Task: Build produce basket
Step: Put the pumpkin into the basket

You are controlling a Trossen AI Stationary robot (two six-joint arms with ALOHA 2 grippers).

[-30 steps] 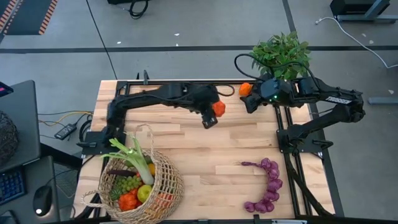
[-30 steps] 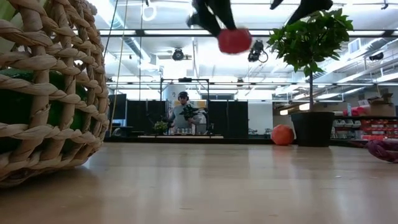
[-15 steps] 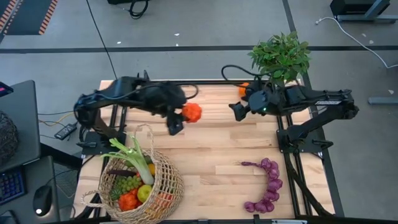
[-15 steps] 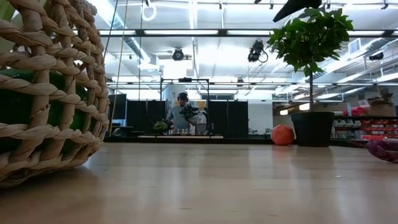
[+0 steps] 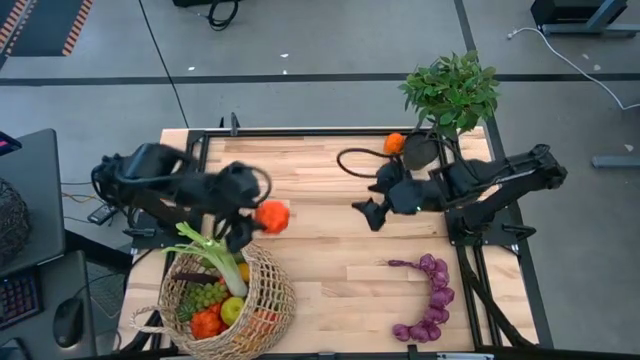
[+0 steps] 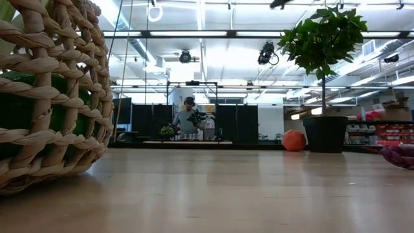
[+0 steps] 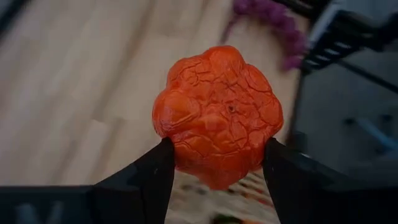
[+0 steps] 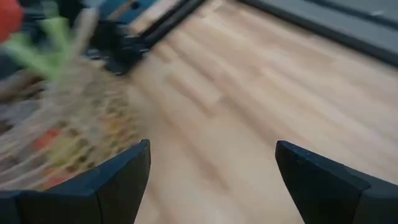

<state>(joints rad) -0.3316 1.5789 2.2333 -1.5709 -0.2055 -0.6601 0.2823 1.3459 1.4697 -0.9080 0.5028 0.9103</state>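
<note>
My left hand (image 5: 247,226) is clamped on the pepper (image 5: 272,216) beside the basket (image 5: 268,300); releasing short drops it on the tabletop (image 5: 340,260)

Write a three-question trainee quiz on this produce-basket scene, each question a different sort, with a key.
1. True or false: the left gripper is empty.
2. Which item lies loose on the table nearest the right arm's base? A. purple grapes B. a banana C. a lemon
3. Fill in: the leek sticks out of the ____.

Key:
1. False; it is shut on a wrinkled orange-red pepper beside the basket.
2. A.
3. Basket.
</note>
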